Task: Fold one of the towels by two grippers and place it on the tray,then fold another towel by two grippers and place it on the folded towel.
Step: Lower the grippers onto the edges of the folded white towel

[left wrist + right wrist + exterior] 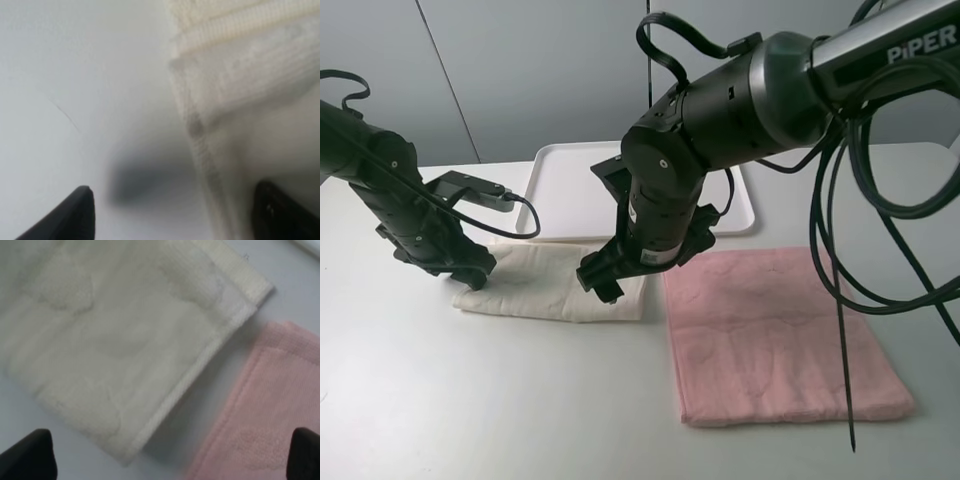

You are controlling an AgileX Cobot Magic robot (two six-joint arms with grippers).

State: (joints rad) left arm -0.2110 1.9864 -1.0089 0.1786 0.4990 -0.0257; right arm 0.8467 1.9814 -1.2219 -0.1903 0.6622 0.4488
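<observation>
Exterior high view had the pink towel nearest, lying flat on the white table toward the right. Just beyond it, to the left, lay the cream towel as a narrower strip (its edges looked doubled over in both wrist views). It was on the table rather than the tray, its right end just beside the pink towel's left edge without overlapping. The left gripper was down at the cream towel's left end. Its fingers stood wide apart, one over table and one over cloth, with the towel's edge between them unclamped. The right gripper hung low over the towel's right end, jaws spread wide, gripping nothing. Farthest back sat the tray, just behind the cream towel.
</observation>
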